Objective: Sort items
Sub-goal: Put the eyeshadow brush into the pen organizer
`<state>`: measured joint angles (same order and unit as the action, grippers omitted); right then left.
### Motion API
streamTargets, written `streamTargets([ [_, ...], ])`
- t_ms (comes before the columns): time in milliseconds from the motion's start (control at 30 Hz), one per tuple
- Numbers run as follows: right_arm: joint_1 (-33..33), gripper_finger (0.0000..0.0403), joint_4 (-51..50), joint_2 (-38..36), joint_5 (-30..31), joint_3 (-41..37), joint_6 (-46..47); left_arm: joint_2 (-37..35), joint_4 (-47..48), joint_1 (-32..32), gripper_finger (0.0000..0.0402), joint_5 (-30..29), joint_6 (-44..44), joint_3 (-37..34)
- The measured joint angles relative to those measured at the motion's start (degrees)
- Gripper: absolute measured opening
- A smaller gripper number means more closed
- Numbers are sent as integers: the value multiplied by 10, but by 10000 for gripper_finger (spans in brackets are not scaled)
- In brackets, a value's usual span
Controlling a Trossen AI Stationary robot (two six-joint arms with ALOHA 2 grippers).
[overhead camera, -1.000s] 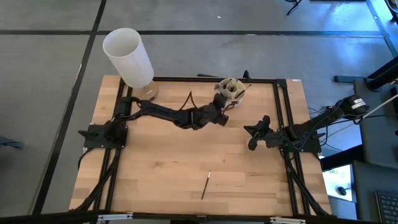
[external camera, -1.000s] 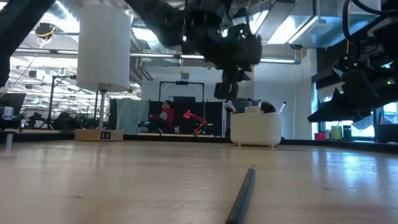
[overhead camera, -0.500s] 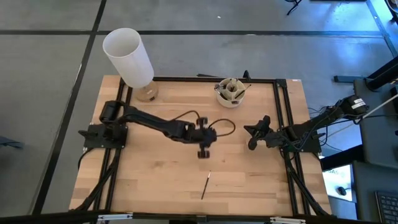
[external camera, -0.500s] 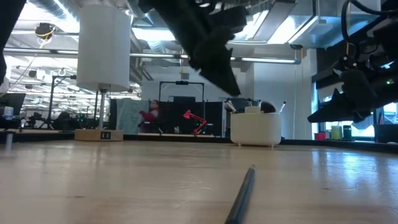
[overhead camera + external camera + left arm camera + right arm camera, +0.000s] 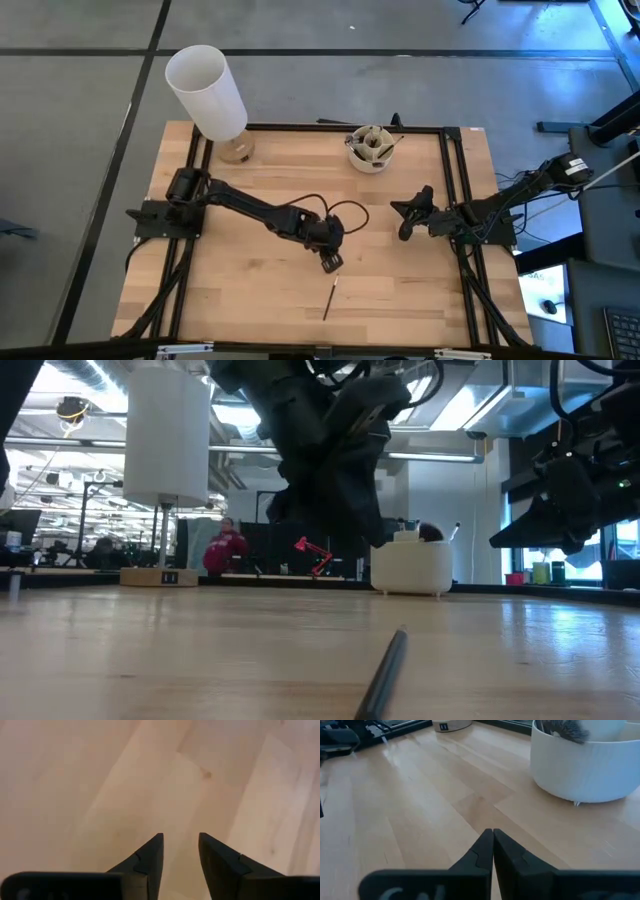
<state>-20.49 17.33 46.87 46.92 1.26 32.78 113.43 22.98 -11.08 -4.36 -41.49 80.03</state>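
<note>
One thin black stick (image 5: 330, 298) lies flat on the wood near the table's near edge; in the low view the stick (image 5: 385, 675) points toward the camera. Other brushes stand in the round beige cup (image 5: 372, 148) at the far edge, one dark bristle tip (image 5: 565, 727) showing above its rim. My left gripper (image 5: 331, 264) hovers open just beyond the stick's far end, fingers pointing down; its wrist view shows the left gripper (image 5: 180, 840) over bare wood only. My right gripper (image 5: 404, 230) waits shut right of centre, pointing left across the table.
A tall white cylinder (image 5: 205, 90) stands on a round base at the far left corner. A black frame (image 5: 440, 130) runs along the table's far, left and right sides. Bare wood lies around the stick (image 5: 385, 675). A person in red walks in the room behind (image 5: 222, 548).
My left gripper has swung from above the cup toward the near edge and come down, ending just beyond the lone stick's far end. The stick and the right arm have stayed where they were.
</note>
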Motion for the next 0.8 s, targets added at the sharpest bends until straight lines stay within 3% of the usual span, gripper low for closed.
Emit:
streamTargets([
  [167,0,13,1,0,-4,0,0,13,-13,-9,144,42,-18,0],
  [367,0,13,10,0,-4,0,-1,40,-2,-12,148,84,-56,3],
  [667,4,13,36,0,78,0,-37,48,2,-9,144,85,-74,4],
  [800,14,13,56,0,65,0,-57,48,2,-4,144,78,-85,4],
])
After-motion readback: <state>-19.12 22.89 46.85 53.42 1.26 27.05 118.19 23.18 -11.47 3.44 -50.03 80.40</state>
